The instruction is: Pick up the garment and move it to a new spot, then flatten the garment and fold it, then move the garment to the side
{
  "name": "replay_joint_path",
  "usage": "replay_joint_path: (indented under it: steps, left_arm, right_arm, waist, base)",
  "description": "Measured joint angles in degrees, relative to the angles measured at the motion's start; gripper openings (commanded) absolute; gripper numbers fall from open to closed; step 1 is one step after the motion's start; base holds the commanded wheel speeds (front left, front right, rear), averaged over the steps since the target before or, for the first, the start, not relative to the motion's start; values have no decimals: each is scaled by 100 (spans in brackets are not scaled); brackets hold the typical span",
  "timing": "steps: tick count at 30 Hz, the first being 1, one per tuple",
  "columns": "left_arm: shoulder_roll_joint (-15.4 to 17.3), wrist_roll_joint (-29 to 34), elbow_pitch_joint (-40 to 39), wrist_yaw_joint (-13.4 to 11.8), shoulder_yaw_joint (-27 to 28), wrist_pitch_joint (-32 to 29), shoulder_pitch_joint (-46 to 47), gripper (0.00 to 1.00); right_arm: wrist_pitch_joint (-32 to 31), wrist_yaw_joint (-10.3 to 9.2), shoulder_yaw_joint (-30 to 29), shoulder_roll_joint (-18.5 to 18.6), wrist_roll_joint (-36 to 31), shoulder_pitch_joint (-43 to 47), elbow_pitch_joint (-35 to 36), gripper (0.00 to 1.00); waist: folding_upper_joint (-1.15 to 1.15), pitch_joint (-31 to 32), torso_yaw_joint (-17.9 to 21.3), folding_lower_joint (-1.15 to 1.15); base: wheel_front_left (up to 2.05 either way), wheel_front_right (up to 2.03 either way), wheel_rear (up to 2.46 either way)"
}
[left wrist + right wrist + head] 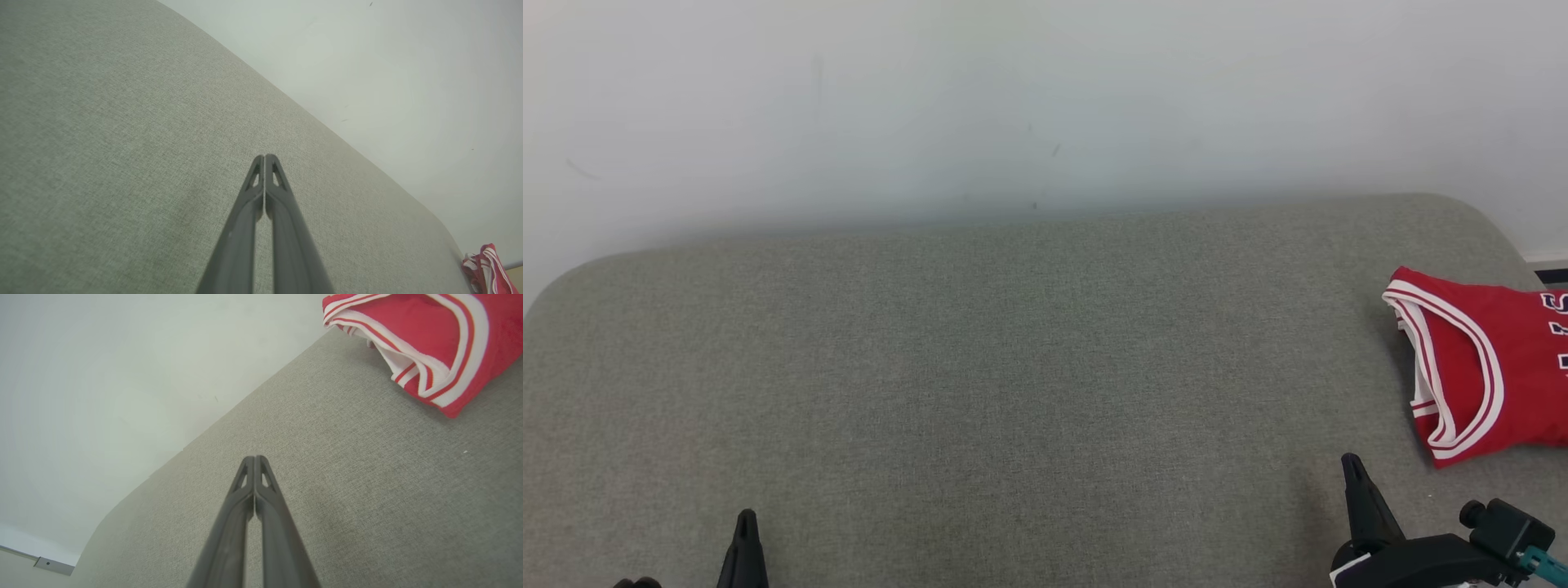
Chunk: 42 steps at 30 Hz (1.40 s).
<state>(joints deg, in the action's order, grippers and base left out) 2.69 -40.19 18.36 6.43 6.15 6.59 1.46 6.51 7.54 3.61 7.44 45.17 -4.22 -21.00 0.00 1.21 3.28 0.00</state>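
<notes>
The garment point(1486, 367) is a red sleeveless jersey with white and dark red trim, lying folded at the far right of the grey-green cushioned surface point(1013, 367). It appears again at the top right of the right wrist view as the garment point(421, 339), and as a small red corner point(488, 269) in the left wrist view. My right gripper point(1352, 464) is shut and empty at the lower right, a short way in front of and left of the garment. Its tips point(254, 459) meet above bare fabric. My left gripper point(745, 519) is shut and empty at the lower left point(264, 157).
A pale wall point(1045, 98) rises right behind the cushioned surface, whose back corners are rounded. A strip of floor and baseboard point(49, 565) shows past the surface's end in the right wrist view. Bare fabric stretches between the two grippers.
</notes>
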Motion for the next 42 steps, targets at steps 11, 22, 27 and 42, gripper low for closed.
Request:
replay_joint_path:
  steps: [11,22,27,42]
  left_arm:
    - [0,-888,-69,12,2,-216,72,0]
    - [1,-1649,-132,14,9,-416,132,0]
    - [2,-1980,-159,20,11,-494,153,0]
    - [3,-2889,-231,57,15,-727,245,0]
  right_arm:
    - [-207,0,-170,-76,790,-33,115,0]
    - [-405,0,-321,-138,1483,-56,215,0]
    - [-497,0,-382,-169,1761,-68,261,0]
    - [-727,0,-571,-254,2632,-101,389,0]
  waist:
    - [0,-16,-38,0]
    - [0,-32,-77,0]
    - [0,-40,-94,0]
    - [0,-63,-150,0]
  base:
    - [0,0,0]
    - [0,0,0]
    - [0,0,0]
    - [0,0,0]
